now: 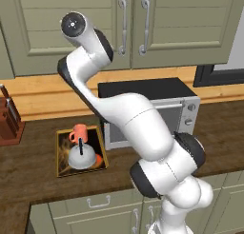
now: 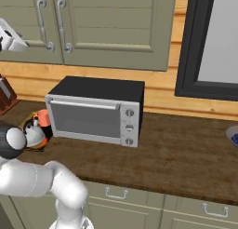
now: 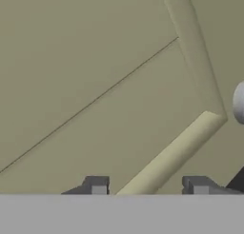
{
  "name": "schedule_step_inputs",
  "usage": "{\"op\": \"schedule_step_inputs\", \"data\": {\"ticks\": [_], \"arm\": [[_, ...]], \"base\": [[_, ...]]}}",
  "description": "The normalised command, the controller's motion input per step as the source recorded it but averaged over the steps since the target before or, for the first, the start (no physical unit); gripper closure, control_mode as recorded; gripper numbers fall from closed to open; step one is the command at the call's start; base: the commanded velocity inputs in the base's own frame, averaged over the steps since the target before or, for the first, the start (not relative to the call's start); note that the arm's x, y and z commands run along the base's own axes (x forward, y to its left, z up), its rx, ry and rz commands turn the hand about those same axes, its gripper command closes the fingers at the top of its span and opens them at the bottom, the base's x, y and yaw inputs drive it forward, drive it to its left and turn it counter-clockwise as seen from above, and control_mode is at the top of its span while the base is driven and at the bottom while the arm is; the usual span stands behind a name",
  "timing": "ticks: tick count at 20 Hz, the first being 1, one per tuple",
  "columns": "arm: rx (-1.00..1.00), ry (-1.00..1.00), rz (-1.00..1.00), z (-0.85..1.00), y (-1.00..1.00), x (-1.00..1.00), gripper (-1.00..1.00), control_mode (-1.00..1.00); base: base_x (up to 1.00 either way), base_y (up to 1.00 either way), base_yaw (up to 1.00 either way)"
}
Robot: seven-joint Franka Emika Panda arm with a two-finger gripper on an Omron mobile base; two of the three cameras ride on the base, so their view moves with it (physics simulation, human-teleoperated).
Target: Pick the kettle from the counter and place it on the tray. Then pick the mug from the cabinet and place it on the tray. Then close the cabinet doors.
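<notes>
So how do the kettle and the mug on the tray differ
The kettle is a squat silvery-white dome; the mug is a salmon-orange cylinder. The kettle has a thin black handle arched over its top, while the mug has a loop handle at its side. The kettle looks wider and sits nearer the counter's front edge, the mug behind it toward the wall. Both stand upright on the tray, close together.
</notes>
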Motion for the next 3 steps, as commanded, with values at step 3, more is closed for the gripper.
{"op": "schedule_step_inputs", "data": {"ticks": [3], "arm": [[0.15, -0.05, 0.17, -0.41, -0.18, 0.97, -1.0, -1.0]], "base": [[0.0, 0.0, 0.0]]}}
